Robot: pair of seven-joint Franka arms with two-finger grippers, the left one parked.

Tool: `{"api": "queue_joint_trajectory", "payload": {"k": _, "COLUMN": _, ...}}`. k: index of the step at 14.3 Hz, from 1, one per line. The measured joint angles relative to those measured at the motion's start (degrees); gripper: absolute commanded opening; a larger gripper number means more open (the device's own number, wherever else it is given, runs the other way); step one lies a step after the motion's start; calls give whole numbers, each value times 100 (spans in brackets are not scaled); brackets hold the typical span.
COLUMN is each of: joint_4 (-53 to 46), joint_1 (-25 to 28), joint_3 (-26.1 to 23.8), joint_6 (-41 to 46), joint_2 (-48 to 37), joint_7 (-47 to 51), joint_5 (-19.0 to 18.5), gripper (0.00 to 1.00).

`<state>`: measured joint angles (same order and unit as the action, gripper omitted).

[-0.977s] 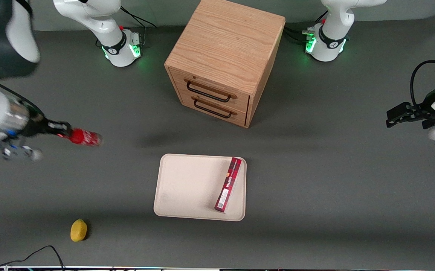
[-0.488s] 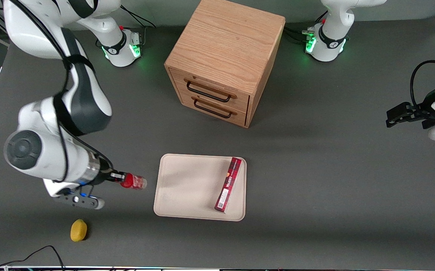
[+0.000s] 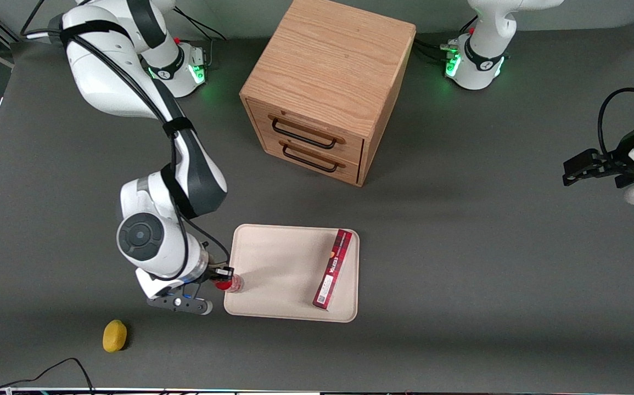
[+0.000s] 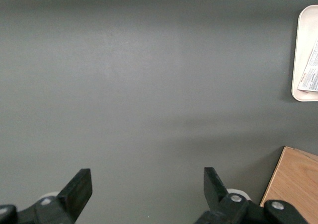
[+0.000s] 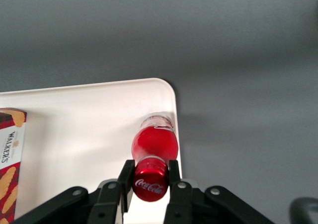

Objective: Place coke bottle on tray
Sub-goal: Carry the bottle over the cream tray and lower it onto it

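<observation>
Right wrist view: gripper (image 5: 151,177) pinches the coke bottle (image 5: 154,149) by its red cap, bottle hanging near upright, base just inside the tray (image 5: 89,129) rim at the working-arm end. Release looks close; can't tell if the base touches. Farther in, a dark-red box (image 3: 332,269) lies on the tray.

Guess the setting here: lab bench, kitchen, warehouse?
Most likely a robot lab tabletop. Arms are bolted to a bare grey table, with staged props: a wooden cabinet, a tray, a lemon. The end effector holds the coke bottle at the tray's edge.
</observation>
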<state>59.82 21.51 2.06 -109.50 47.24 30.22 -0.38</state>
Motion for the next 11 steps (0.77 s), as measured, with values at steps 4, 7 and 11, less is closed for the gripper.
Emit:
{"api": "queue_joint_trajectory", "payload": {"k": 4, "joint_4": -5, "joint_1": 24, "joint_3": 2, "joint_6": -77, "joint_2": 44, "joint_7": 9, "joint_5": 0, "gripper": 30}}
{"api": "queue_joint_trajectory", "payload": {"k": 7, "joint_4": -7, "joint_1": 62, "joint_3": 1, "joint_6": -102, "joint_2": 97, "joint_7": 87, "joint_5": 0, "gripper": 72}}
{"api": "queue_joint_trajectory", "payload": {"k": 11, "joint_4": -67, "joint_1": 63, "joint_3": 9, "joint_6": -113, "joint_2": 63, "joint_7": 134, "joint_5": 0, "gripper": 100}}
